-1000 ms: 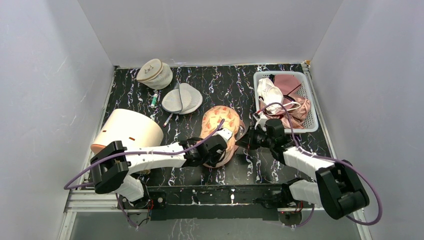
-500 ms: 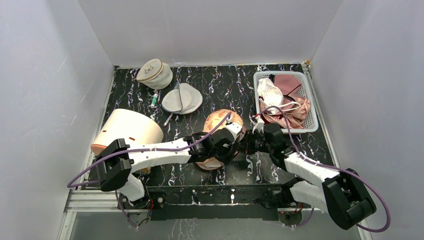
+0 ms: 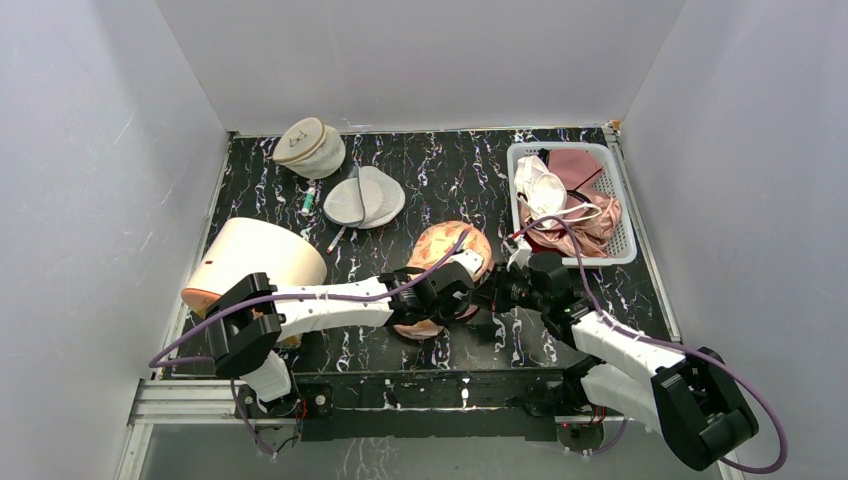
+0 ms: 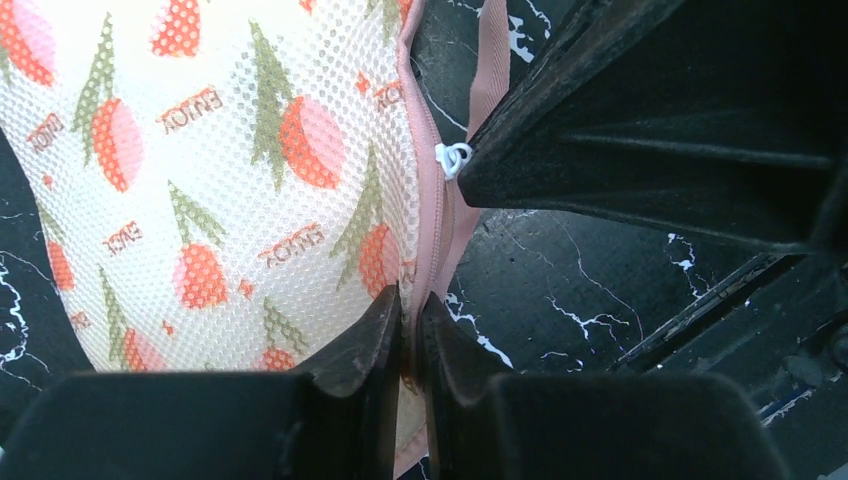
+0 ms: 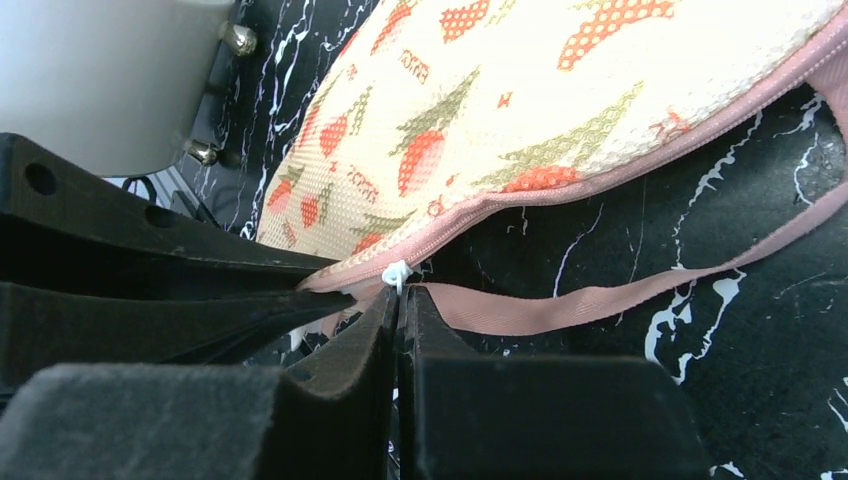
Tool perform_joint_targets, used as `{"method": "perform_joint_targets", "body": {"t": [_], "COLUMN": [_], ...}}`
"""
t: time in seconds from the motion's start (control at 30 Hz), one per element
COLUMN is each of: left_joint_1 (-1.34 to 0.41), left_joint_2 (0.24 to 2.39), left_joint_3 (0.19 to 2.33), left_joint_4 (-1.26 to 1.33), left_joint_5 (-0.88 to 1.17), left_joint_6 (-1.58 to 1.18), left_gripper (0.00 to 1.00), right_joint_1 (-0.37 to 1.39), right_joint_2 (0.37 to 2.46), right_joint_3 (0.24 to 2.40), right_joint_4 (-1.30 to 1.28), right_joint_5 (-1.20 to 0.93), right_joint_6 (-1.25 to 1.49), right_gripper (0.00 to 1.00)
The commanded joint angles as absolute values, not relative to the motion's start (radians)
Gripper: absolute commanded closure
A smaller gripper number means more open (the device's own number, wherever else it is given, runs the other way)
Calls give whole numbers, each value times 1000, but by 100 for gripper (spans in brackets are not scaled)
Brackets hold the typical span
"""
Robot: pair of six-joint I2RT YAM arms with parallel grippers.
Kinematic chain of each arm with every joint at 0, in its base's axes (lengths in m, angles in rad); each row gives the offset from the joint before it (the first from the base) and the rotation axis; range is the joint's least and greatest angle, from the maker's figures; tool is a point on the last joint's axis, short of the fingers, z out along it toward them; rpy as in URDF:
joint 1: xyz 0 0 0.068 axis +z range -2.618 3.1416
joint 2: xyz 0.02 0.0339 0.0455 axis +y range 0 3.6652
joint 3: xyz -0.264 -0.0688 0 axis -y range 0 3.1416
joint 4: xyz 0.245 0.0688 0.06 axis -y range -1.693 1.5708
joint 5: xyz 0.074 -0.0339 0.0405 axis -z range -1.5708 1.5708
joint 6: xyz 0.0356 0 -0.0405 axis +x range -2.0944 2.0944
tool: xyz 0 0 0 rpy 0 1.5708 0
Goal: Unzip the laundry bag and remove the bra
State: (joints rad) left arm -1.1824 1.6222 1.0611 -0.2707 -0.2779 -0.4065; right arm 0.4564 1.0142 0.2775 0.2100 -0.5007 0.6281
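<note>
The laundry bag (image 3: 447, 243) lies mid-table, peach with a red floral print; its mesh face (image 4: 200, 180) fills the left wrist view. My left gripper (image 4: 410, 312) is shut on the bag's pink zipper edge (image 4: 432, 210) at the near right end. My right gripper (image 5: 398, 296) is shut on the small white zipper pull (image 5: 397, 274), whose tip also shows against the right finger (image 4: 650, 130). In the top view the left gripper (image 3: 470, 296) and right gripper (image 3: 492, 292) meet tip to tip. The zipper looks shut. The bra is hidden.
A pink strap (image 5: 600, 300) trails from the bag over the black marbled table. A white basket (image 3: 624, 252) of off-white and dusty-pink garments stands back right. A cream drum (image 3: 255, 262) sits left; a white mesh pouch (image 3: 363, 197) and a round beige-topped pouch (image 3: 310, 145) lie behind.
My left arm reached right along the bag, opened briefly and closed on the zipper edge. The bag stayed in about the same place. The right gripper stayed shut and edged toward the front.
</note>
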Motion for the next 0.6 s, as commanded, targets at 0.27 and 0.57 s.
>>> {"method": "perform_joint_targets", "body": {"t": [0.27,0.57], "left_joint_1": [-1186,-1186], "left_joint_2": [1443,1352], "left_joint_3": [973,909], "left_joint_4": [-368,-431], "left_joint_5": [-394,-478], "left_joint_6": [-423,-427], "left_gripper": [100,100], "right_joint_1": [441,311], "right_joint_2": [1039,1191], "right_joint_3": [366,462], "right_joint_4": [167,151], "right_joint_5": [-302,-331], "right_joint_6": [591,499], "right_gripper": [100,100]}}
